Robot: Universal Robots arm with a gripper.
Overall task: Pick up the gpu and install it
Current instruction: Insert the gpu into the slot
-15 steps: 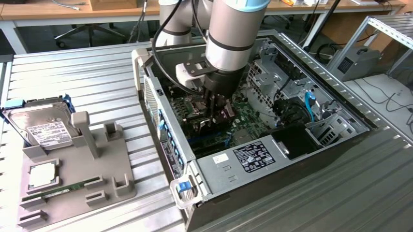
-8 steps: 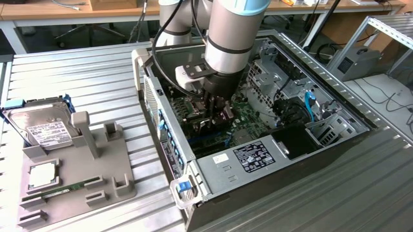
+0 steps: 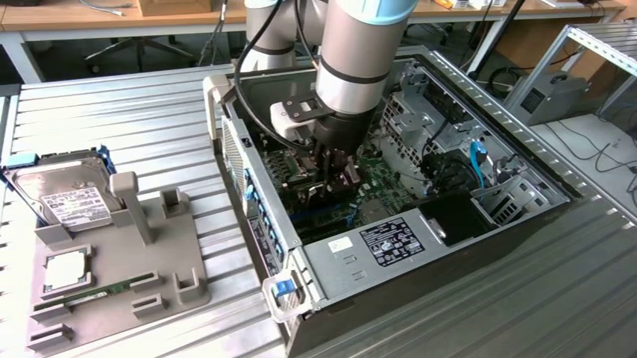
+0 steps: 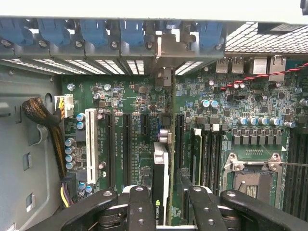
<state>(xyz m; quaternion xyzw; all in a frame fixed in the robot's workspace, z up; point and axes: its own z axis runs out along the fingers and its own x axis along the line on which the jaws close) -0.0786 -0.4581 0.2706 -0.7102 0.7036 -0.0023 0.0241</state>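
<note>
I had the exterior cam high and off the arm (image 3: 363, 45), angled down at the open case (image 3: 448, 298), with the tray (image 3: 184, 261) on the exterior view's left. It sat at mid range and got the whole case in shot. The wrist cam looked along the gripper (image 4: 166, 192) into the case, close on the motherboard (image 4: 134, 144). Both views shared the motherboard, the gripper and the gpu (image 4: 160, 183).
</note>
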